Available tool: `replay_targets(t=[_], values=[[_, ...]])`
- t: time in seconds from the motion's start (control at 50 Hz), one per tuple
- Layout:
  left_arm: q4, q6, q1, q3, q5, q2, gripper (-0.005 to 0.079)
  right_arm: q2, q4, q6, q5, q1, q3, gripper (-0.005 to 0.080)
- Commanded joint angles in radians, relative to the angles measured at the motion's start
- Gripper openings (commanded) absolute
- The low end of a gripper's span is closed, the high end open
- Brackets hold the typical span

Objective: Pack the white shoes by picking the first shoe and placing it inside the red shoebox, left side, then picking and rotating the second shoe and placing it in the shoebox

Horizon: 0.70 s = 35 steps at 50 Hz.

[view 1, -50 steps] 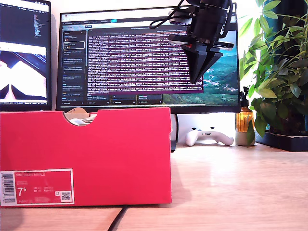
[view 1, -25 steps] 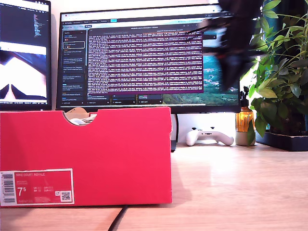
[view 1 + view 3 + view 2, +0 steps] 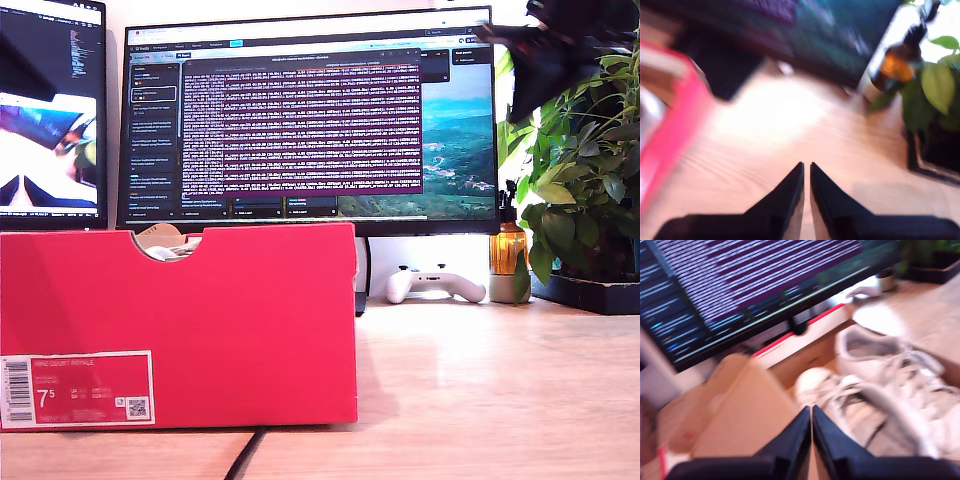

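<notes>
Shoebox: the red shoebox [image 3: 200, 320] stands on the wooden surface [image 3: 480, 400] at the exterior view's left.
Shoes: 2 white shoes [image 3: 875, 385] lie inside it, side by side.
First: my first gripper [image 3: 811, 427] is above the shoes, fingers nearly together, empty.
Second: my second gripper [image 3: 806, 185] is over bare surface beside the box, fingers nearly together, empty.

White shoes [image 3: 890, 385] lie laced inside the red shoebox [image 3: 200, 310] — upright on the desk.

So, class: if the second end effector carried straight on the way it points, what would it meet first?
Probably the bare light wooden tabletop; my second end effector, shut and empty, points at it. Blur makes depth uncertain.
</notes>
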Motion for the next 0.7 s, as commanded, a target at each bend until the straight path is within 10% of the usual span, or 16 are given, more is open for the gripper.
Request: replay_targets(t=[0.0, 0.68], values=[[0.011, -0.024, 0.028, -0.006, 0.006, -0.019, -0.0019, -0.046, 0.063, -0.023, 0.000, -0.012, -0.081, -0.0010], [0.261, -0.150, 0.181, -0.262, -0.029, -0.114, -0.0019, -0.285, 0.430, 0.031, -0.097, -0.278, -0.568, -0.0010]])
